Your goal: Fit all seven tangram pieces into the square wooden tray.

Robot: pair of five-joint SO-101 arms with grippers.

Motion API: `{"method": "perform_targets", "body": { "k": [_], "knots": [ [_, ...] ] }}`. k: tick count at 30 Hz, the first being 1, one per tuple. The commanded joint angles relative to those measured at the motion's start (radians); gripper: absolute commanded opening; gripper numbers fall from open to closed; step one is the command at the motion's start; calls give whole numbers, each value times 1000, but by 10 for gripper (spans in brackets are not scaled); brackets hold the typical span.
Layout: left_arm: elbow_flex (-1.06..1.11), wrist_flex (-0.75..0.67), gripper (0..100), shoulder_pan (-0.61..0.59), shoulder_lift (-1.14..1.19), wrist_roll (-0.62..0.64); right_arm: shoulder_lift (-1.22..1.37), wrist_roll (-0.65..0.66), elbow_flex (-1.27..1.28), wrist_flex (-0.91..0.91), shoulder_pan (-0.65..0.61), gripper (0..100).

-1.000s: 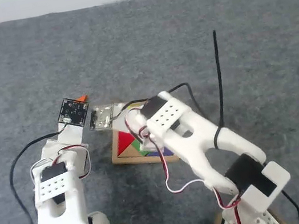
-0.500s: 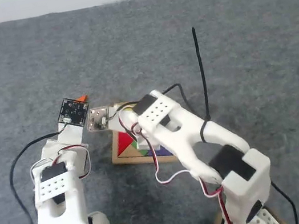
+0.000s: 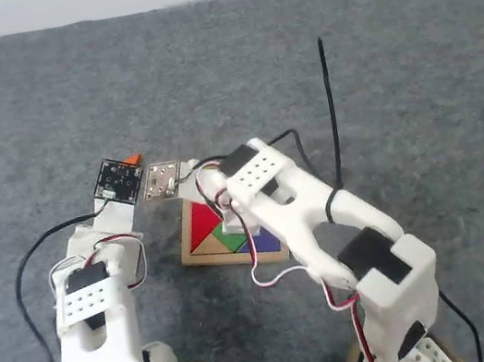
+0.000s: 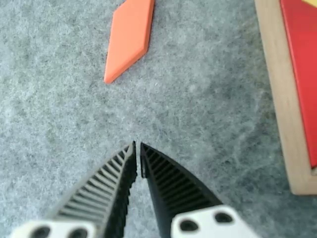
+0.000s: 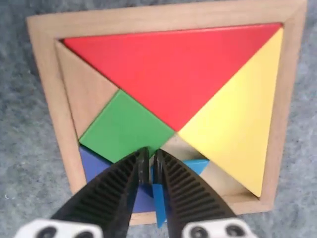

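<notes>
The square wooden tray (image 5: 45, 74) lies right under my right gripper (image 5: 150, 157). It holds a large red triangle (image 5: 168, 69), a large yellow triangle (image 5: 237, 124), a green square (image 5: 124, 130) and a dark blue piece (image 5: 91, 163). The right gripper is shut on a thin light blue piece (image 5: 157, 201) held on edge above the tray's right side. An orange parallelogram (image 4: 130, 37) lies on the carpet outside the tray (image 4: 280, 114), beyond my left gripper (image 4: 137, 145), which is shut on nothing. From above, the orange parallelogram (image 3: 132, 159) peeks out past the left arm's camera board.
Bare wood shows in the tray beside the green square (image 5: 81, 94) and below the yellow triangle (image 5: 218, 178). Grey carpet (image 3: 378, 101) surrounds the tray (image 3: 201, 256). A black cable (image 3: 329, 100) rises behind the right arm.
The right arm's wrist has swung left and farther back over the tray, and its elbow has shifted left. The left arm and the orange piece have not moved.
</notes>
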Motion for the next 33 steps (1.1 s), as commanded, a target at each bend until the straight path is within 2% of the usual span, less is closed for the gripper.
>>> {"method": "perform_targets", "body": {
  "k": [1,4,10,16,21,33],
  "knots": [
    [-8,-21,15,0,-34,-9,-24,-9,-103,93,41,142],
    [-8,-21,15,0,-34,-9,-65,34,-129,136,53,202],
    [-8,-21,15,0,-34,-9,-154,189,-127,239,45,206],
    [-8,-21,15,0,-34,-9,-133,520,-126,427,79,209],
    [-8,-21,15,0,-34,-9,-62,681,-126,498,87,210],
    [-8,-21,15,0,-34,-9,-124,727,-127,450,114,273]
  ]
}}
